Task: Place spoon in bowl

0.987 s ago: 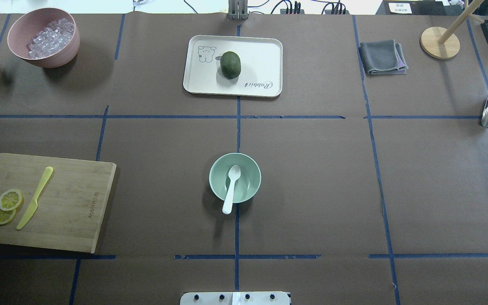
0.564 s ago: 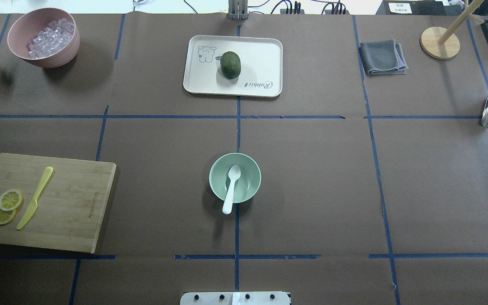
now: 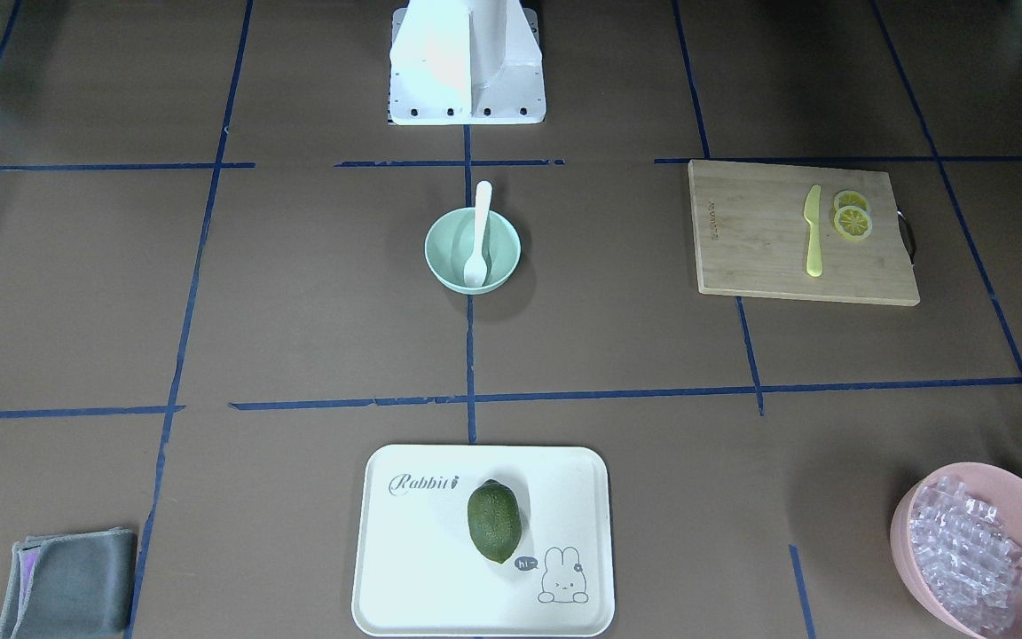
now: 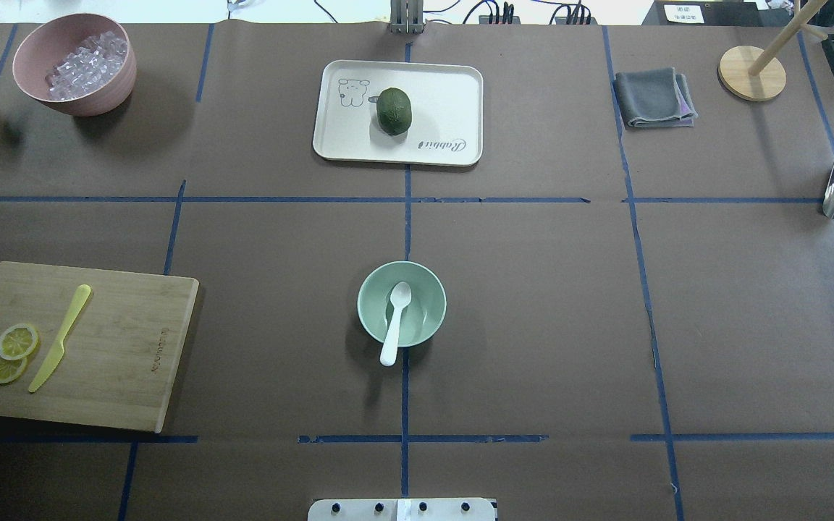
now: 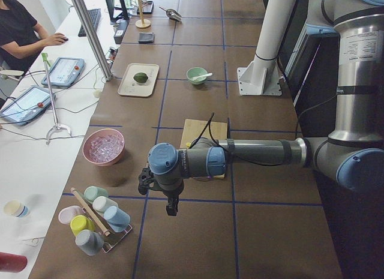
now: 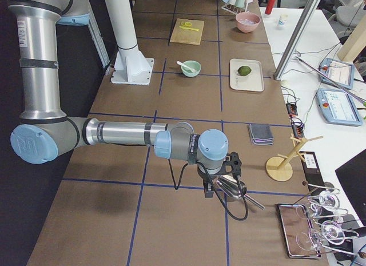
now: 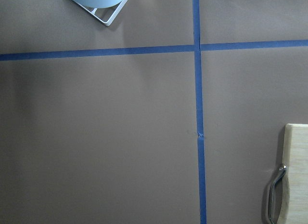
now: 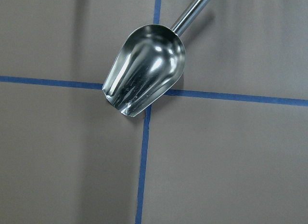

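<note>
Spoon (image 4: 394, 322) sits scoop-down in the bowl (image 4: 429, 307), mid-bench nearer the robot-side edge, handle over the rim. My left gripper (image 5: 171, 208) and right gripper (image 6: 209, 191) hang over opposite ends; I cannot tell how their jaws stand.

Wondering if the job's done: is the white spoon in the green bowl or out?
In. The white spoon has its scoop inside the mint-green bowl, handle leaning out over the rim.
</note>
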You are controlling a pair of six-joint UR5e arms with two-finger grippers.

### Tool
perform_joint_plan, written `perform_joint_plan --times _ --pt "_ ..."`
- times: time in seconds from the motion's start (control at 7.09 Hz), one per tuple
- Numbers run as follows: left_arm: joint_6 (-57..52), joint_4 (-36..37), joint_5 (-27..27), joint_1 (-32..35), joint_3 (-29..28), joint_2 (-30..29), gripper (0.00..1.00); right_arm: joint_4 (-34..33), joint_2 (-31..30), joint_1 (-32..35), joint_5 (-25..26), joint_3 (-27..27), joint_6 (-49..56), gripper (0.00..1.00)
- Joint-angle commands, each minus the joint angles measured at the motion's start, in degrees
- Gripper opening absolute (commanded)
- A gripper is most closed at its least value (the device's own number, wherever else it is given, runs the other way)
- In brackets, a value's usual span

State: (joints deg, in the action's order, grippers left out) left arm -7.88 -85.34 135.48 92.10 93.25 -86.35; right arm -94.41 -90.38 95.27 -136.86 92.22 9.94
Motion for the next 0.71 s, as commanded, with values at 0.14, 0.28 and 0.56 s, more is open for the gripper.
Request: perform_joint_plan --times 0.14,0.28,0.56 --pt "0.0 0.0 0.0 0.0 0.0 0.0 1.0 0.0 0.0 0.0 0.0 0.1 -1.7 1.0" --pt "0.0 0.0 0.0 0.0 0.0 0.0 1.0 0.0 0.0 0.0 0.0 0.1 -2.6 1.0" --pt "0.0 0.0 0.0 0.0 0.0 0.0 1.0 0.0 0.0 0.0 0.0 0.1 -5.5 1.0"
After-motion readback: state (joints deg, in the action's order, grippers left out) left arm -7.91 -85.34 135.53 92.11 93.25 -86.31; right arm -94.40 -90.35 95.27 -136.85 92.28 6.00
